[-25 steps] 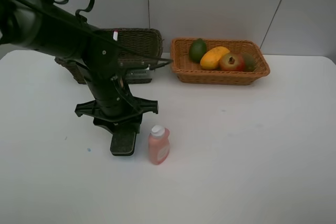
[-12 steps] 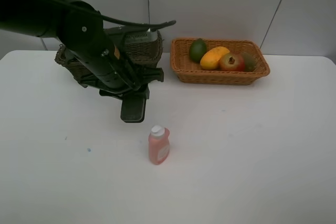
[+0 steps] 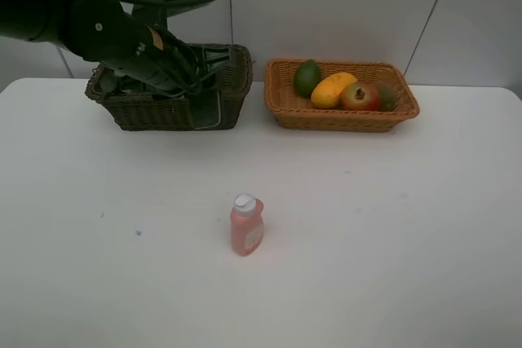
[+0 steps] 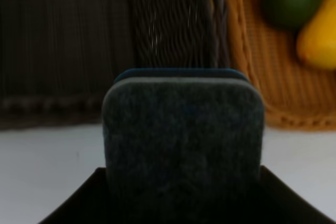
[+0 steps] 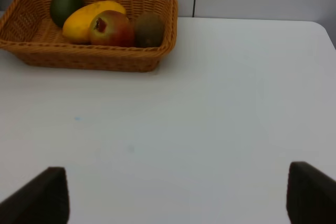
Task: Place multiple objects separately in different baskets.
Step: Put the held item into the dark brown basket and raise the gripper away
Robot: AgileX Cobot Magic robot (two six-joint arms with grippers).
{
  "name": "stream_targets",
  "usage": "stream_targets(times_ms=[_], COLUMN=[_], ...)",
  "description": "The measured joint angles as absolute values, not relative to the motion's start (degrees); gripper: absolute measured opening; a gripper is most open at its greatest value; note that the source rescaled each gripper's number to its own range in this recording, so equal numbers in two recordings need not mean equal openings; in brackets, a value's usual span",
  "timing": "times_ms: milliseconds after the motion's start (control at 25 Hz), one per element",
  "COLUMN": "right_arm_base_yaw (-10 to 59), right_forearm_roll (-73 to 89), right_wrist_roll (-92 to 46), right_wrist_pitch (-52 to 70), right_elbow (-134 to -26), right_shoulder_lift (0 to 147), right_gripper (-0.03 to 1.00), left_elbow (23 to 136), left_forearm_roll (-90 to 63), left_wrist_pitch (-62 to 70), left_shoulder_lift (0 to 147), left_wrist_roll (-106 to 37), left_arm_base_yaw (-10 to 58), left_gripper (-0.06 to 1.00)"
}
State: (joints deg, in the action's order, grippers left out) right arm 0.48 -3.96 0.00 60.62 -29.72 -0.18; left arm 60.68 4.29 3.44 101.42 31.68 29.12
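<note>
Surface: white table (image 3: 391, 250).
On it: dark basket (image 3: 155, 112), orange basket (image 3: 342, 117) at the back; pink bottle (image 3: 246, 225) stood upright near the middle.

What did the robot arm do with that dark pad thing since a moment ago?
The left gripper lifted the dark eraser pad off the table beside the small pink bottle and carried it back to the dark basket, still holding it. The pink bottle, the orange basket and its four fruits stayed put.
</note>
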Motion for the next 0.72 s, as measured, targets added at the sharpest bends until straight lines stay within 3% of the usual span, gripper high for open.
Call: stream_targets(times_ms=[720], right_arm_base_yaw=[0.5], right_forearm_roll=[-4.0], right_wrist_roll=[0.0], right_wrist_pitch=[60.6], right_elbow=[-29.7], right_shoulder_lift=[-0.2], right_gripper=[1.00], left_elbow=[71.3], left_forearm_roll=[8.0], left_wrist_pitch=[-7.0], left_shoulder_lift=[107.4], left_wrist_roll=[18.1], left_arm_base_yaw=[18.2], left_gripper=[0.57])
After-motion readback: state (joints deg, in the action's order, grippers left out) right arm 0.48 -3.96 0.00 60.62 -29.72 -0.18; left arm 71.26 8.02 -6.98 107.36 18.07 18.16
